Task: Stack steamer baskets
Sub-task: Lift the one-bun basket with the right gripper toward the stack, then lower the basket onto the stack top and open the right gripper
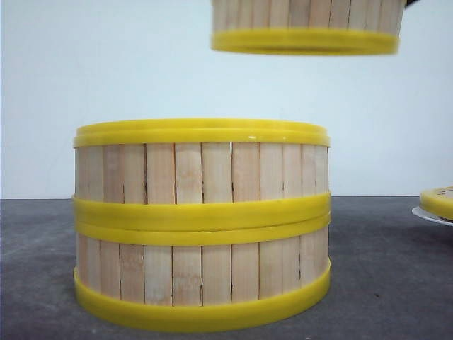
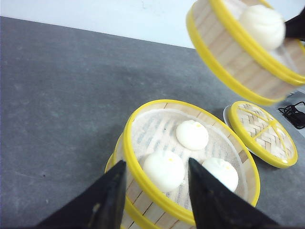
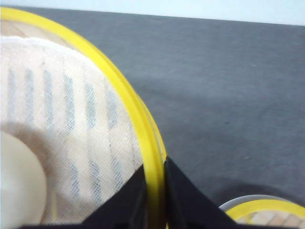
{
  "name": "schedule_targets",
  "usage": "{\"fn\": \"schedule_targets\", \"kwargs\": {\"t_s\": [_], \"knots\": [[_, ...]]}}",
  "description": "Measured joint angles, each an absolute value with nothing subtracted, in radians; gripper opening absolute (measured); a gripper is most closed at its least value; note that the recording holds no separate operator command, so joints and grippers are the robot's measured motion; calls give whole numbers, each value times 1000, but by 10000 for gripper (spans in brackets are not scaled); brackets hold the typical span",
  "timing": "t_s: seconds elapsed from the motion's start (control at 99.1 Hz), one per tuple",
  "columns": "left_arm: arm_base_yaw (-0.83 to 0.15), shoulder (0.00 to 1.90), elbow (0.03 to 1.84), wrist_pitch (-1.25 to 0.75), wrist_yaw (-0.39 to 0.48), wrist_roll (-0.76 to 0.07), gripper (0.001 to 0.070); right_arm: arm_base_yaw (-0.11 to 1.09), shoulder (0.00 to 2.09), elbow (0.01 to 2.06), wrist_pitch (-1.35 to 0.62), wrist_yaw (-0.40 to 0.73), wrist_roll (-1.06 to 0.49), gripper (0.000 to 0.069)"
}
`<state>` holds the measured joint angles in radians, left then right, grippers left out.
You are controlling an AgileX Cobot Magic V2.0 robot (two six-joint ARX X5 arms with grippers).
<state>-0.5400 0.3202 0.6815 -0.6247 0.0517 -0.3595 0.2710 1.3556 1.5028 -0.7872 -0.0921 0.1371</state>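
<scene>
Right end effector (image 3: 155, 191) pinches the raised steamer basket's (image 1: 306, 28) rim; left end effector (image 2: 157, 183) gapes clear of the stacked baskets' (image 1: 202, 223) rim.

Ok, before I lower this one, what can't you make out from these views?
- Lifted basket: front view's top edge cuts off its upper part and the right gripper.
- Lower basket: contents hidden under the upper basket.
- Lid: cut by the front view's right edge.
- Left gripper: out of the front view's frame.
</scene>
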Motion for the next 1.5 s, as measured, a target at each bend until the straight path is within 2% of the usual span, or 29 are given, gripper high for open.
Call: {"fn": "schedule_targets", "kwargs": {"t_s": [0.182,0.363,0.706,0.999,1.504], "knots": [[-540,320,682,-625,52,-360,234,385,1353,1502,-873,-99,122,26],[-540,320,682,-625,52,-359,234,489,1363,1496,-873,-73,110,26],[-540,320,682,-625,52,-359,234,591,1495,1496,-859,-56,108,26],[-540,320,682,-653,52,-359,234,621,1578,1496,-852,-44,107,26],[-540,320,682,-658,52,-359,234,619,1591,1496,-904,-36,89,26]]}}
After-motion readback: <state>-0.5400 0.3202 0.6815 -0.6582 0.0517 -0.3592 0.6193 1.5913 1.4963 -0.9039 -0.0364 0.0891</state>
